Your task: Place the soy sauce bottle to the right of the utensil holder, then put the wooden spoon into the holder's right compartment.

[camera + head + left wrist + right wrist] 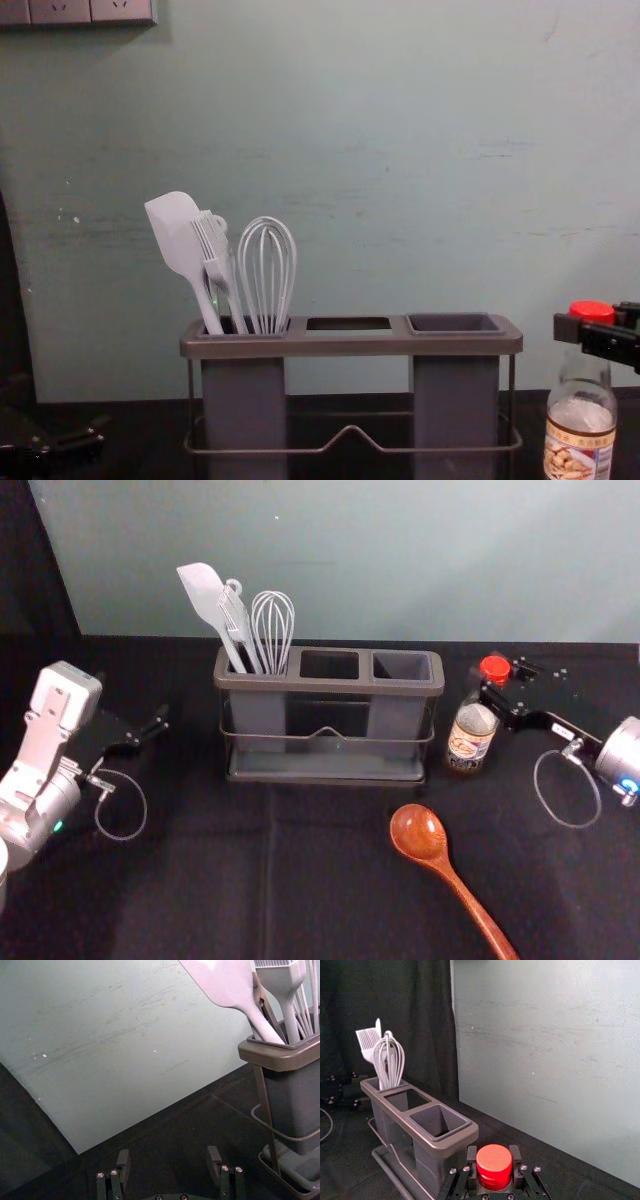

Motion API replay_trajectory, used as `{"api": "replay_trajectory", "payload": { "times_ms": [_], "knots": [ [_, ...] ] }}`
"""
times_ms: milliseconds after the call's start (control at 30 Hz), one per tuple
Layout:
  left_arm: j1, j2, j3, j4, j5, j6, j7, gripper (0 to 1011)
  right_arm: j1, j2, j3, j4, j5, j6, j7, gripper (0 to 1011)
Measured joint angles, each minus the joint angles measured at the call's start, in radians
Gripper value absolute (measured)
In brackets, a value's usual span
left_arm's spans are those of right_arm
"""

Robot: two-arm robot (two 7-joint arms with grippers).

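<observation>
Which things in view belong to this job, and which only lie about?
Needed:
glass soy sauce bottle with red cap, in right gripper
reddish-brown wooden spoon
grey utensil holder

Not needed, in holder's left compartment:
whitish spatula
whitish brush
grey wire whisk

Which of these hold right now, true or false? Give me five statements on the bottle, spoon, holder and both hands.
1. The soy sauce bottle is on the right side of the utensil holder. True.
2. The wooden spoon stands in the holder's right compartment. False: it lies on the table in front of the holder, and that compartment is empty.
3. The right hand has its fingers around the bottle near its red cap. True.
4. The left hand is shut on the whisk. False: it is open beyond the holder's left end, and the whisk stands in the left compartment.
5. The holder's middle compartment has no utensil in it. True.
</observation>
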Motion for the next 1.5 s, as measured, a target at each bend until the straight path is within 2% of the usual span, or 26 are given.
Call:
{"api": "replay_trajectory", "payload": {
  "times_ms": [300,667,733,767,867,900,1000,1033,1100,1133,1367,1500],
  "knots": [
    [0.0,0.0,0.0,0.0,0.0,0.0,0.0,1005,0.02,-0.013,-0.007,0.026,-0.007,-0.002,0.006,382],
    [0.0,0.0,0.0,0.0,0.0,0.0,0.0,1005,0.019,-0.012,-0.007,0.025,-0.007,-0.002,0.006,396],
    [0.0,0.0,0.0,0.0,0.0,0.0,0.0,1005,0.019,-0.012,-0.007,0.024,-0.007,-0.002,0.005,448],
    [0.0,0.0,0.0,0.0,0.0,0.0,0.0,1005,0.019,-0.012,-0.007,0.024,-0.007,-0.002,0.005,508],
    [0.0,0.0,0.0,0.0,0.0,0.0,0.0,1005,0.019,-0.011,-0.006,0.024,-0.007,-0.002,0.005,567],
    [0.0,0.0,0.0,0.0,0.0,0.0,0.0,1005,0.018,-0.011,-0.006,0.024,-0.007,-0.002,0.005,628],
    [0.0,0.0,0.0,0.0,0.0,0.0,0.0,1005,0.018,-0.011,-0.006,0.023,-0.006,-0.002,0.004,698],
    [0.0,0.0,0.0,0.0,0.0,0.0,0.0,1005,0.018,-0.011,-0.006,0.023,-0.006,-0.002,0.004,756],
    [0.0,0.0,0.0,0.0,0.0,0.0,0.0,1005,0.018,-0.011,-0.006,0.023,-0.006,-0.002,0.004,792],
    [0.0,0.0,0.0,0.0,0.0,0.0,0.0,1005,0.018,-0.011,-0.006,0.023,-0.006,-0.002,0.004,850],
    [0.0,0.0,0.0,0.0,0.0,0.0,0.0,1005,0.018,-0.01,-0.006,0.022,-0.006,-0.002,0.005,993],
    [0.0,0.0,0.0,0.0,0.0,0.0,0.0,1005,0.018,-0.01,-0.006,0.022,-0.006,-0.002,0.005,1000]
  ]
}}
